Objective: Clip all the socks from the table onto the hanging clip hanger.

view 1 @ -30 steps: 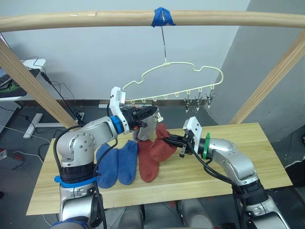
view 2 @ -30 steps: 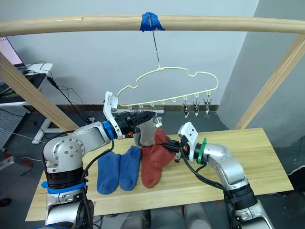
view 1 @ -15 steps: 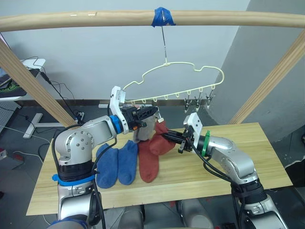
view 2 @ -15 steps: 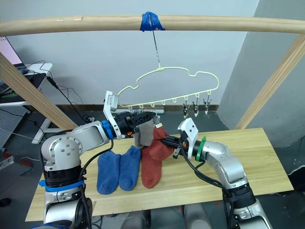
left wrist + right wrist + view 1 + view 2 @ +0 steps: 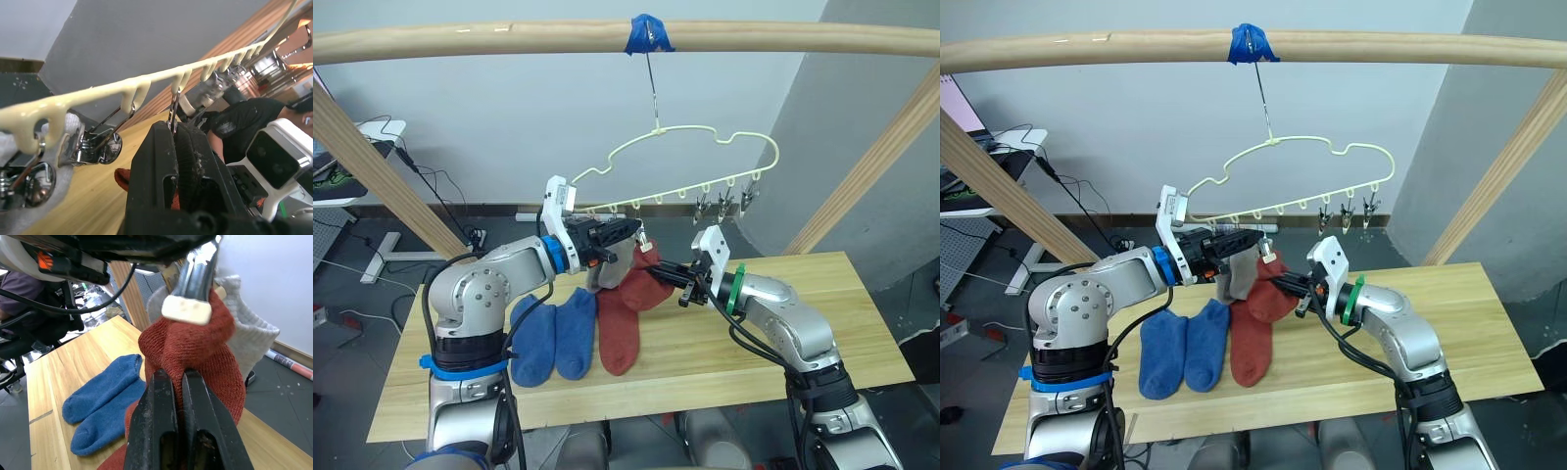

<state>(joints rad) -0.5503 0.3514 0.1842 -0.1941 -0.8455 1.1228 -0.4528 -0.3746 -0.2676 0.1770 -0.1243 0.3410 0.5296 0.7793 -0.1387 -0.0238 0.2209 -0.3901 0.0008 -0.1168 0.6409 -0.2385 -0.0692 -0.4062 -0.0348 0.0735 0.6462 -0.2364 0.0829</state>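
One red sock point(image 5: 644, 284) hangs mid-frame, cuff up toward the clip hanger point(image 5: 690, 176), toe drooping to the worktop point(image 5: 822, 323). The right pincer point(image 5: 672, 277) grips it; the left pincer point(image 5: 628, 232) pinches a clip point(image 5: 172, 110) (fingers clenched).

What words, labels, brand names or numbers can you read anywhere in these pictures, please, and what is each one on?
None can be read. The blue tape on the wooden rail, the clip hanger, the socks, the table and both tools' white camera housings carry no legible text.
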